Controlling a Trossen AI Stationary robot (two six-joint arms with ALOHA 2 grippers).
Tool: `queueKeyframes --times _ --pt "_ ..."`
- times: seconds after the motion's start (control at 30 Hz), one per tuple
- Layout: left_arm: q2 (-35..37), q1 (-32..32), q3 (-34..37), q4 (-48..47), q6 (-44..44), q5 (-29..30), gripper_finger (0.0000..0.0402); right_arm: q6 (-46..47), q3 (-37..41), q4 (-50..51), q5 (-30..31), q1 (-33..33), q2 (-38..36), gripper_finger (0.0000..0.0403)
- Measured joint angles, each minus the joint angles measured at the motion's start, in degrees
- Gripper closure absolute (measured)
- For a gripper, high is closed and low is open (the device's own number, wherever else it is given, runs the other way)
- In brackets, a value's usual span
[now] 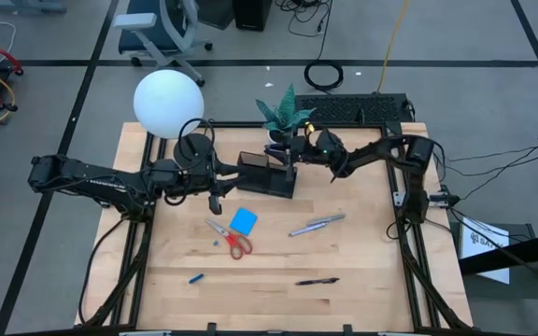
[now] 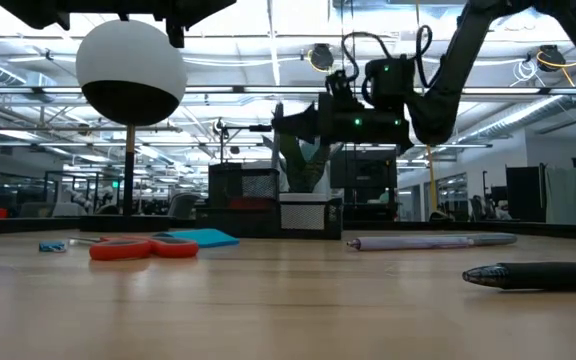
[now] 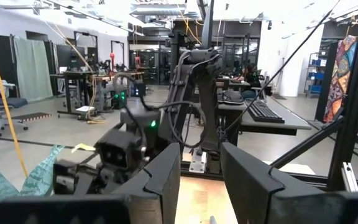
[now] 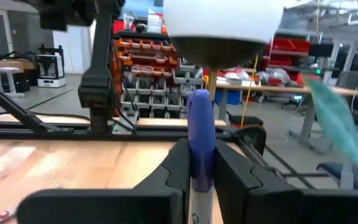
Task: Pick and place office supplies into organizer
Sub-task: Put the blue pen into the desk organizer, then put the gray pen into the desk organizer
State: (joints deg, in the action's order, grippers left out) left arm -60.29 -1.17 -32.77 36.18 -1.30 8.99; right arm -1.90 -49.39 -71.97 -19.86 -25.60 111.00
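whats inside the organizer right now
Cannot tell: the high view shows the organizer only as a dark block, partly covered by the right gripper, which holds a pen above it. The low view shows just its outer wall.

We see the organizer (image 1: 267, 175) at the table's back, with the plant (image 1: 283, 114) behind it. Scissors (image 1: 229, 235) and note pad (image 1: 244, 220) lie in front; the pens (image 1: 316, 224) sit to their right.

Even overhead light on the pale wooden table (image 1: 269, 280); bright ceiling strip lights (image 2: 268, 60) glare in the low view; near tabletop blurred.
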Motion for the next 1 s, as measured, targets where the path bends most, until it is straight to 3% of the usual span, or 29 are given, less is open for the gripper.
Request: queueKeyframes --times 0.67,1.0 --pt "0.0 0.0 0.0 0.0 0.0 0.0 0.0277 4.0 0.0 0.2 1.9 -0.1 2.3 0.0292" --pt "0.0 0.0 0.0 0.0 0.0 -0.1 0.0277 0.7 0.1 6.2 0.0 1.6 -4.9 0.0269"
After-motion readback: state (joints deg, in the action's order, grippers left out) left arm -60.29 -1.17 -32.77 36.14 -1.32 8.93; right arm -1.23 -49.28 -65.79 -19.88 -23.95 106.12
